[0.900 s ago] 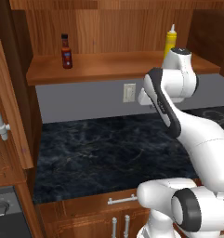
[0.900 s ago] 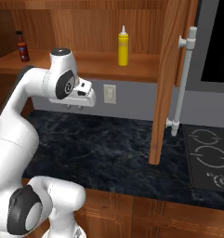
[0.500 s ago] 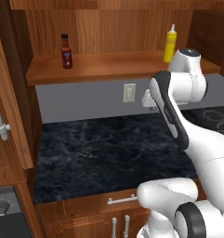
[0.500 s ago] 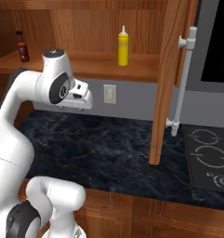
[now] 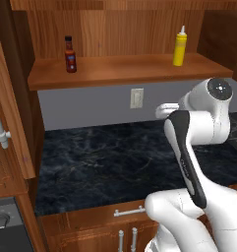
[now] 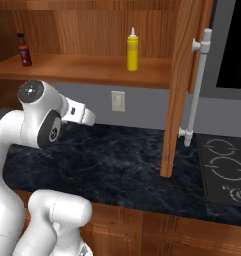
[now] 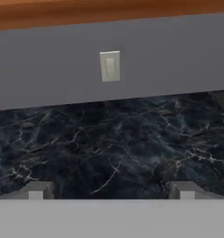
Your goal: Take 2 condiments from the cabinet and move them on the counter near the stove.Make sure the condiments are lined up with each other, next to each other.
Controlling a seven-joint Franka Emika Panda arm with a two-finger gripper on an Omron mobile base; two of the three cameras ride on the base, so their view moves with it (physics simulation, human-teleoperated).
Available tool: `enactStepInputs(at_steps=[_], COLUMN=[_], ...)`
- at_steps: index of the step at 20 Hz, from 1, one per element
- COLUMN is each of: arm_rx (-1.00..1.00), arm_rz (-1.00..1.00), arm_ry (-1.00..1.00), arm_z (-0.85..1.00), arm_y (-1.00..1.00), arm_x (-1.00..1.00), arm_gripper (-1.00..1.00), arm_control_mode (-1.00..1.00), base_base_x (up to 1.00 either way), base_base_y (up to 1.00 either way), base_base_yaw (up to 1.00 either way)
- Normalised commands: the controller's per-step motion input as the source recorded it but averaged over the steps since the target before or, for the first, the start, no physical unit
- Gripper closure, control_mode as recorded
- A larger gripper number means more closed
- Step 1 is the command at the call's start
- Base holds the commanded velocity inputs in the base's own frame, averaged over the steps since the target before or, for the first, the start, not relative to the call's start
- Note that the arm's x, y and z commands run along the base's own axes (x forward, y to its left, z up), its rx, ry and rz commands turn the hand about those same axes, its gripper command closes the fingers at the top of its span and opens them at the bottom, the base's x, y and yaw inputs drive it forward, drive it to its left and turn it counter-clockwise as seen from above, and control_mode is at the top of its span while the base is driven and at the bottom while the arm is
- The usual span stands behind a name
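Observation:
A yellow squeeze bottle (image 5: 179,46) (image 6: 132,50) stands at the right of the cabinet shelf (image 5: 120,71). A dark red sauce bottle (image 5: 70,54) (image 6: 24,50) stands at the shelf's left. My gripper (image 7: 111,190) (image 6: 88,118) (image 5: 160,110) hovers below the shelf, over the dark marbled counter (image 7: 108,148), and points at the grey back wall. Its fingertips (image 7: 36,189) stand wide apart with nothing between them, so it is open. Both bottles are above it and well apart from it. The stove (image 6: 224,167) lies at the counter's right end.
The open cabinet door (image 6: 184,85) with its grey bar handle (image 6: 197,85) hangs between the shelf and the stove. A wall outlet (image 7: 109,66) sits on the back wall. A black microwave front (image 6: 234,45) is above the stove. Another door (image 5: 12,123) stands at the left.
The arm's upper joints have swung over and down, and the hand has sunk a little below the shelf. The fingers have stayed open.

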Motion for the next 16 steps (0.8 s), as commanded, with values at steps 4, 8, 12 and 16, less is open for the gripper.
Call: enactStepInputs(at_steps=[4, 8, 12, 16], arm_rx=[0.00, 0.00, 0.00, 0.00], arm_rz=[-0.22, -0.23, -0.16, -0.01], arm_ry=[-0.13, 0.00, 0.00, 0.00], arm_z=[0.47, 0.67, 0.67, 0.50], arm_y=[-0.16, -0.19, -0.33, -0.36], arm_x=[0.00, 0.01, 0.01, 0.20], arm_gripper=[-1.00, -1.00, -1.00, -1.00], arm_control_mode=[-1.00, -1.00, -1.00, -1.00], base_base_x=[0.00, 0.00, 0.00, 0.00], base_base_y=[0.00, 0.00, 0.00, 0.00], base_base_yaw=[0.00, 0.00, 0.00, 0.00])
